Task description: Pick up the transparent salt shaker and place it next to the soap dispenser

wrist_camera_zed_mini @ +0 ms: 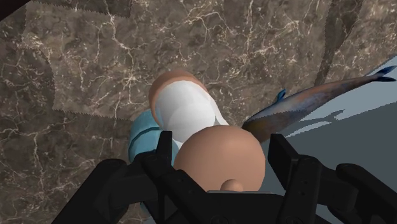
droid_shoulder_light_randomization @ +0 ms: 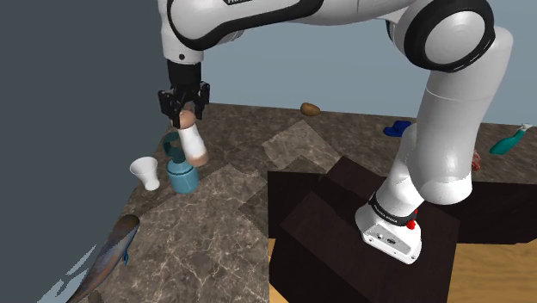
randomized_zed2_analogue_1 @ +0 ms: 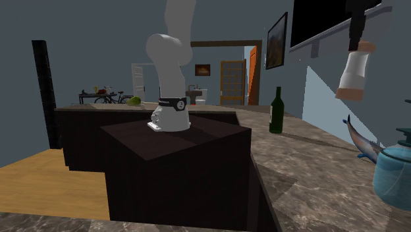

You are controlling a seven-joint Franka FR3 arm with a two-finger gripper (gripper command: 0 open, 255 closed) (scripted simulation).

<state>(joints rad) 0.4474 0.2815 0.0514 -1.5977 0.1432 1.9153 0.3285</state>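
Note:
The salt shaker has a white body and tan ends, and hangs tilted in the air. My gripper is shut on its upper end. Just below it on the marble counter stands the blue soap dispenser, close under the shaker's lower end. In the wrist view the fingers clasp the shaker's tan cap, the white body points down past them, and the blue dispenser shows beside it. The second exterior view has the shaker high at the right, above the dispenser.
A white cup stands to the left of the dispenser in the shoulder view. A fish figure lies near the counter's left edge. A green bottle stands farther along the counter. The dark stand fills the lower right.

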